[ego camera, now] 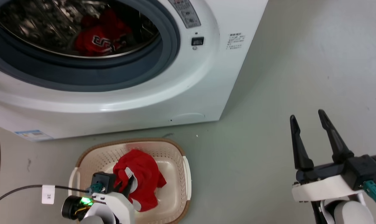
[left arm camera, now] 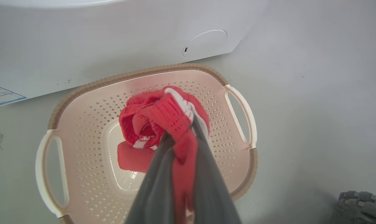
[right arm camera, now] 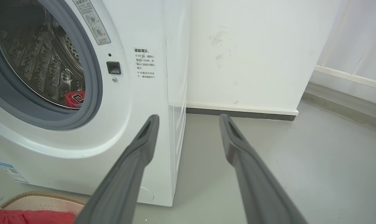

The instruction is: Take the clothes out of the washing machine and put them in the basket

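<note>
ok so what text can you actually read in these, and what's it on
"温馨提示:" heads the notice on the washing machine front, beside the opening.
Its smaller lines: too small to read.
Tag on the cable: blurred.
Lettering on the jersey in the drum: folded, unreadable.
Blue-edged sticker low on the machine: blurred.
Grey strip on the front panel: unreadable.
</note>
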`<state>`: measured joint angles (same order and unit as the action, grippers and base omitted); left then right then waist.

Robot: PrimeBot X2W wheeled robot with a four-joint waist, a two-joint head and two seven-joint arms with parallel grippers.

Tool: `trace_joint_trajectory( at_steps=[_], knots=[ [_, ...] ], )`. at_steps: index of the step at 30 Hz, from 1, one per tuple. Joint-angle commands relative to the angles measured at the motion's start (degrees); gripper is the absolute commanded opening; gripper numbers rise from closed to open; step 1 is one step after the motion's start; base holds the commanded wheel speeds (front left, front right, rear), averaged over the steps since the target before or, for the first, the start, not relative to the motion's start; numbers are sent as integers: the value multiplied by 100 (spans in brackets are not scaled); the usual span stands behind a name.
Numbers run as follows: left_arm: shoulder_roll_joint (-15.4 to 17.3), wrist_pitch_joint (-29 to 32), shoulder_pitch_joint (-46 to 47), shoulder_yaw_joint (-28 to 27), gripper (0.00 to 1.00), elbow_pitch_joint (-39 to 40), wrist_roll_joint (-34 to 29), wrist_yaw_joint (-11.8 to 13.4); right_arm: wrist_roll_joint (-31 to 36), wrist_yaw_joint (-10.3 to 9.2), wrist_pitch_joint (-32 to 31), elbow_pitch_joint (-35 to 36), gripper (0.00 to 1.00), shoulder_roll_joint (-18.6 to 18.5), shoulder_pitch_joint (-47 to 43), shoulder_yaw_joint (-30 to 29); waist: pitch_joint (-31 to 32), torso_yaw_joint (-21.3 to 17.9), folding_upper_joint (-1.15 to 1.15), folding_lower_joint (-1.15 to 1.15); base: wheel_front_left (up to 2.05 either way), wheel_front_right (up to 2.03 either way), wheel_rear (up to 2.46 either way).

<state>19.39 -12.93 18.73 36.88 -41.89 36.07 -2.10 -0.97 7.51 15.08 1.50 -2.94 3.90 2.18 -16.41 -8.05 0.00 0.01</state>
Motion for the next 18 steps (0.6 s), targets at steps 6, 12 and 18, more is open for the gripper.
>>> trace_joint_trajectory(
  at_steps=[6, 12, 18],
  knots=[
    [-275, -70, 749, 28, 0, -1036, 11, -245, -74, -4, 14, 127, 100, 11, 428, -49, -978, -151, 0, -1, 0, 0, 0],
    [-365, -65, 1492, 235, 0, -1944, -195, -367, -191, -4, 14, 218, 100, 11, 800, -106, -1713, -227, 0, -1, 0, 0, 0],
    [-469, -18, 2161, 499, 0, -2524, -447, -426, -229, -4, 14, 337, 100, 12, 1122, -161, -2401, -245, 0, -1, 0, 0, 0]
  ],
)
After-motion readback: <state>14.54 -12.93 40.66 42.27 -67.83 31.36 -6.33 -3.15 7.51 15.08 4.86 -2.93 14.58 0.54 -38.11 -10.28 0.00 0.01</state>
